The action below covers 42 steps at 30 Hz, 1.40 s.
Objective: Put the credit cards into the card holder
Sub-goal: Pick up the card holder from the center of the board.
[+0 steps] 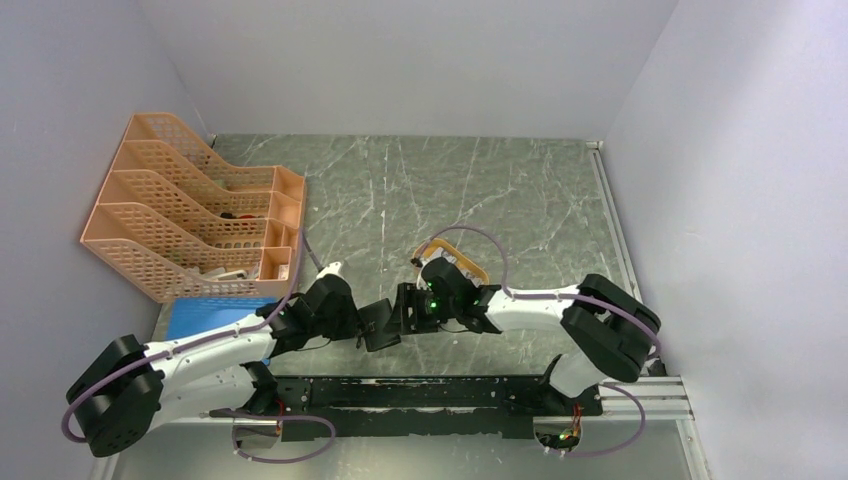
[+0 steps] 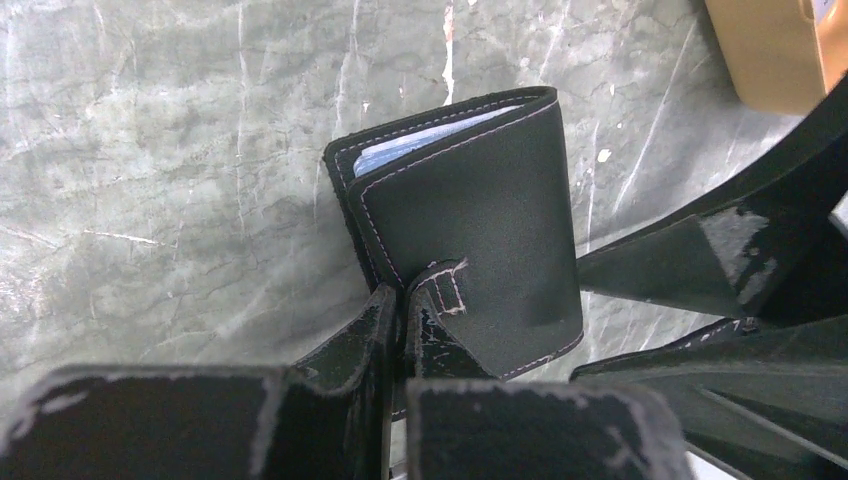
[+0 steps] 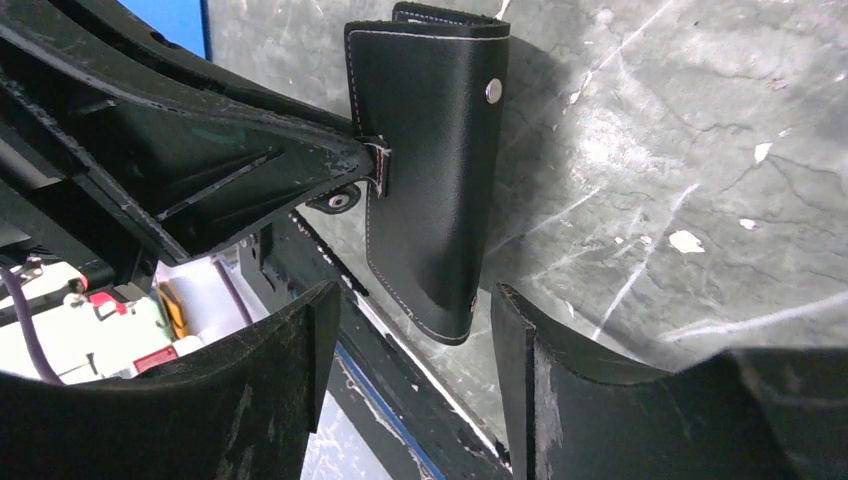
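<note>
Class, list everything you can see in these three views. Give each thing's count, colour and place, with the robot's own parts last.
holder: one, black, between the two arms, gripped by its tab
card: one edge showing, pale blue-white, tucked inside the holder
tray: one, orange, on the table by the right arm; contents unclear
rack: one, peach mesh, left rear of the table
pad: one, blue, at the rack's near side, partly under the left arm
table: one, green marbled, under everything
left pincer: one, black, shut on the holder's tab
right pincer: one, black, open, facing the holder's lower end
</note>
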Each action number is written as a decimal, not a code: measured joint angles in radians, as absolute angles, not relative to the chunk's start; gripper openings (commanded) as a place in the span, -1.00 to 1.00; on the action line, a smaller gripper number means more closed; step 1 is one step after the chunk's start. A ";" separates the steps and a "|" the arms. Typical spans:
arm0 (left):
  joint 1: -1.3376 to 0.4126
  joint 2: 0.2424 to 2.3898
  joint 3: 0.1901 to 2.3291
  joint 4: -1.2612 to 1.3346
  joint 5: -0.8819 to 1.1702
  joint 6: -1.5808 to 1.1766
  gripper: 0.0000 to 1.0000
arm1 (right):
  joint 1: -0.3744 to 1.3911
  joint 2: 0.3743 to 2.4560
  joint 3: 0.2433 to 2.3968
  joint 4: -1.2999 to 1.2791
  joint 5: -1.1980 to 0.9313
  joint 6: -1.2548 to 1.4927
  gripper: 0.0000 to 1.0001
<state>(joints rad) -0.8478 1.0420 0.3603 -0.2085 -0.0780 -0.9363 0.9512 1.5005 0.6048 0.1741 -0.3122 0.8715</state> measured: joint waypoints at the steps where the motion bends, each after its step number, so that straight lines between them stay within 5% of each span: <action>1: -0.848 1.039 0.356 -0.205 -0.078 -0.943 -0.90 | 0.951 1.512 0.601 0.190 -0.324 0.881 0.21; 12: -0.848 1.033 0.343 -0.189 -0.086 -0.994 -0.90 | 0.950 1.591 0.528 0.364 -0.378 1.009 0.18; 29: -0.848 1.036 0.308 -0.129 -0.083 -1.041 -0.90 | 0.950 1.701 0.500 0.580 -0.416 1.127 -0.15; 39: -0.848 1.035 0.305 -0.126 -0.083 -1.045 -0.90 | 0.950 1.733 0.497 0.623 -0.419 1.143 -0.44; 42: -0.848 1.035 0.305 -0.127 -0.083 -1.046 -0.91 | 0.950 1.736 0.497 0.628 -0.423 1.139 -0.73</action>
